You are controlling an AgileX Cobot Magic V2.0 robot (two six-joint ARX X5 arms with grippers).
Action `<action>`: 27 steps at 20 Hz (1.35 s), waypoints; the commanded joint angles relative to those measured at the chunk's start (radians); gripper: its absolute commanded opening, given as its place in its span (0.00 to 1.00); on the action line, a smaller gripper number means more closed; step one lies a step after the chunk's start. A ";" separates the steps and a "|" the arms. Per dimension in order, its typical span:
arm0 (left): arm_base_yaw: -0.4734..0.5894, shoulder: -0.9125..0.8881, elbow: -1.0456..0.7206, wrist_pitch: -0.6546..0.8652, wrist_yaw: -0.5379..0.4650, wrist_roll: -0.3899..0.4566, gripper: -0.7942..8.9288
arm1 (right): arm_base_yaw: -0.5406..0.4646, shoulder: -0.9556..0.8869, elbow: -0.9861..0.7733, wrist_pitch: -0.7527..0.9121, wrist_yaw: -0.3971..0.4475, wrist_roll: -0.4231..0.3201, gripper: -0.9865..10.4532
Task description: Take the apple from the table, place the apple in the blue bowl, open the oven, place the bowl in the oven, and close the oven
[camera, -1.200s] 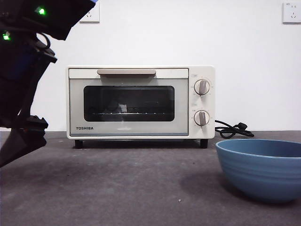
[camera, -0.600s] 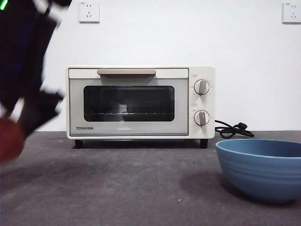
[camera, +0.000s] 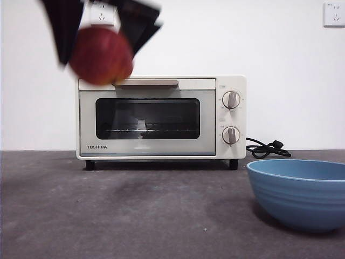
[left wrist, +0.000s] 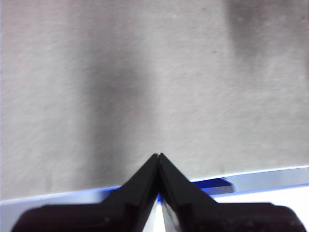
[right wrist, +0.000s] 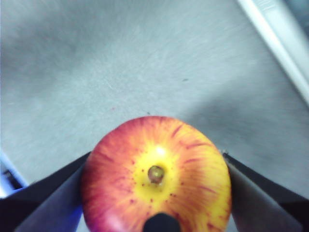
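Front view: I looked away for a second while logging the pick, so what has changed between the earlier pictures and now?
The right claw, shut on the apple, has risen from low at the picture's left edge to above the oven's top left corner. The apple was already in sight a second ago. The oven, its door shut, the blue bowl and the table are unchanged.

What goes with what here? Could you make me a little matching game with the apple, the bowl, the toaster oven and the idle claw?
Things:
1. apple
2. blue bowl
3. Toshiba toaster oven
4. left gripper

States:
A. door closed, at the back of the table
B. jaws shut, holding nothing
C. held up in the air by the right gripper
D. standing empty-looking on the table

Pairs: 1-C, 2-D, 3-A, 4-B
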 commanded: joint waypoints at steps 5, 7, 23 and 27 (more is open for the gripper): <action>-0.002 0.077 0.003 0.110 0.052 -0.004 0.08 | -0.037 -0.316 -0.283 0.034 0.059 -0.001 0.08; -0.002 0.098 0.003 0.129 0.053 -0.007 0.08 | -0.066 -0.482 -0.501 0.143 0.059 0.043 0.08; -0.002 0.252 0.003 0.269 0.100 -0.045 0.08 | -0.209 -1.093 -1.432 0.723 0.128 0.337 0.08; -0.003 0.268 0.003 0.291 0.100 -0.045 0.08 | -0.209 -1.055 -1.445 0.758 0.149 0.351 0.08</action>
